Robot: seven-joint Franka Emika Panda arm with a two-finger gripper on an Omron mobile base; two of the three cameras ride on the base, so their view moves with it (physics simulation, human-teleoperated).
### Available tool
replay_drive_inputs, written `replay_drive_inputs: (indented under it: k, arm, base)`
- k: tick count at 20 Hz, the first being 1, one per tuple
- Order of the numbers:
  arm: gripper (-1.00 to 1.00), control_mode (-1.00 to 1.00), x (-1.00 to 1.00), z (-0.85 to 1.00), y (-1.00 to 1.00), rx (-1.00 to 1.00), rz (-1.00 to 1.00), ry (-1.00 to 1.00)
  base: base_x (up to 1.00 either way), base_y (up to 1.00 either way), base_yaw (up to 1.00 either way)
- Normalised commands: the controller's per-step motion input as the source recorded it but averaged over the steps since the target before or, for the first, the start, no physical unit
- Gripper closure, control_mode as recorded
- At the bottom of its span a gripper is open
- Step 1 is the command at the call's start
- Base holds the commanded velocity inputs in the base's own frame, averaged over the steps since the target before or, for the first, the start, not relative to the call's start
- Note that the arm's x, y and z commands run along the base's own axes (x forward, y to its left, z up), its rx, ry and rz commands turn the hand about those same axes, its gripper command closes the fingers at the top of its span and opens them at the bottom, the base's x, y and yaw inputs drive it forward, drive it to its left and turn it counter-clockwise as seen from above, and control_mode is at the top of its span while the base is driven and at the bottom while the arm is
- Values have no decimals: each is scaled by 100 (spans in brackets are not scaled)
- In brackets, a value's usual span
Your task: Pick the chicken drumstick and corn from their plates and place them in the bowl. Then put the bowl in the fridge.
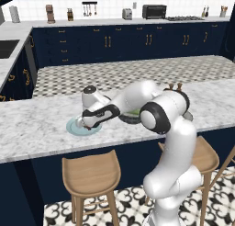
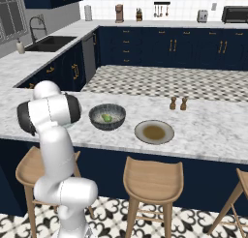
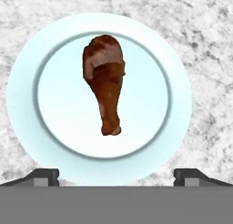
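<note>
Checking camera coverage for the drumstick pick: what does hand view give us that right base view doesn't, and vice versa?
Hand view alone: the chicken drumstick lying on the pale light-blue plate, thick end toward the top of that picture, thin end toward the open gripper, whose fingertips sit wide apart at the plate's near rim.

Right base view alone: the bowl with the corn already inside, the grey-rimmed plate beside it brown in the middle, two small shakers and the stools.

Shared: the marble counter.
</note>
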Motion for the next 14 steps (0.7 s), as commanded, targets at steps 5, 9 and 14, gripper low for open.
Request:
replay_drive_inputs:
  k: [5, 9, 14]
  arm:
    - [-100, -100, 28, -2, 20, -1, -4, -1]
    - [-100, -100, 29, -16, 10, 0, 0, 0]
    - [-100, -100, 31, -33, 11, 0, 2, 1]
  base:
    - [0, 0, 0]
    - [0, 0, 0]
    - [0, 0, 0]
